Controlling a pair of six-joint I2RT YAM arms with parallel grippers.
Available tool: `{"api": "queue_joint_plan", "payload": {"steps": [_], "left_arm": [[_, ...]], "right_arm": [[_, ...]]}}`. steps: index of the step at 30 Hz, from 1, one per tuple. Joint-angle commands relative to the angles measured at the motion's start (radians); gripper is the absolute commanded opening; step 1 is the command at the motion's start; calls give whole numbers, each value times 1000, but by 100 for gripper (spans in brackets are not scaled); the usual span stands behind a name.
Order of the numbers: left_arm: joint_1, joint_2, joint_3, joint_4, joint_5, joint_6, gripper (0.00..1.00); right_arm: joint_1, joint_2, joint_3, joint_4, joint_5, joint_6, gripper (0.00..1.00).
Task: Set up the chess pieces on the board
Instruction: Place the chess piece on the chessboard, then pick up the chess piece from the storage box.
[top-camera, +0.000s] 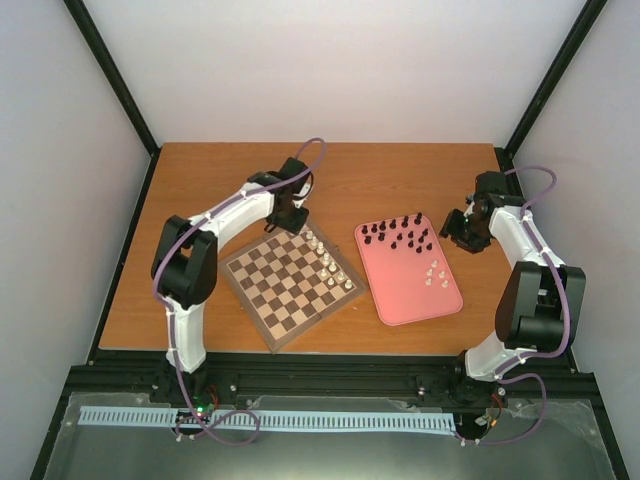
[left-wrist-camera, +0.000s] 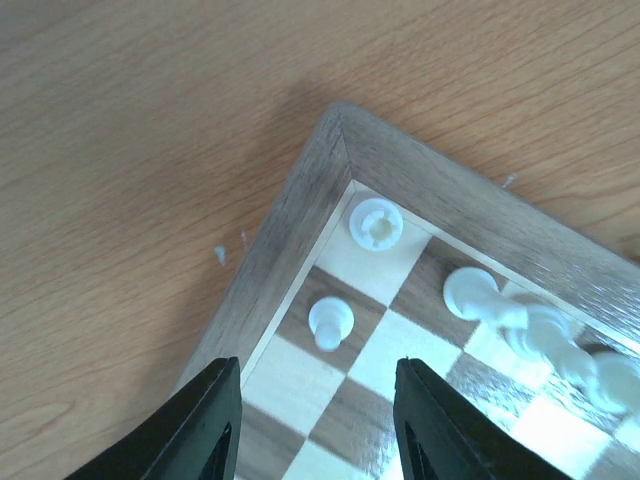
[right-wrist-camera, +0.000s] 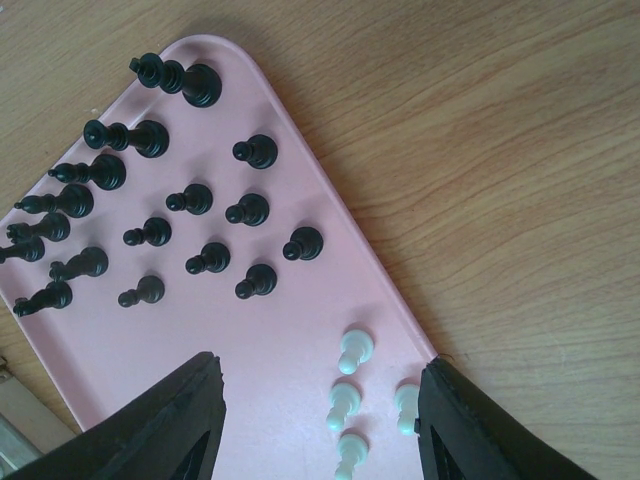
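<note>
Diagonally, the board (top-camera: 285, 292) sits corner-first; white pieces (top-camera: 326, 259) stand upright; both arms' jaws spread, empty.

Cream pieces (top-camera: 327, 262) line board (top-camera: 285, 288) edge.

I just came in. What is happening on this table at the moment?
Two robot arms are setting up a chess game. The left gripper hovers open over the far corner of the board, where a white rook and a white pawn stand; more white pieces line that edge. The right gripper hovers open and empty beside the pink tray, which holds the black pieces and a few white pawns.
</note>
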Motion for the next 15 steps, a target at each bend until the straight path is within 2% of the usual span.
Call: {"api": "queue_joint_plan", "payload": {"steps": [1,6,10,15], "left_arm": [[10,-121,12,-61,-5,-15,44],[-7,-222,64,-84,117,-33,45],[-132,-218,136,-89,184,-1,44],[-315,-87,260,-89,290,20,43]], "right_arm": [[-8,-9,-5,4,0,-5,54],[-8,-9,1,2,14,0,54],[-8,1,8,3,11,8,54],[-8,5,30,-7,27,7,55]]}}
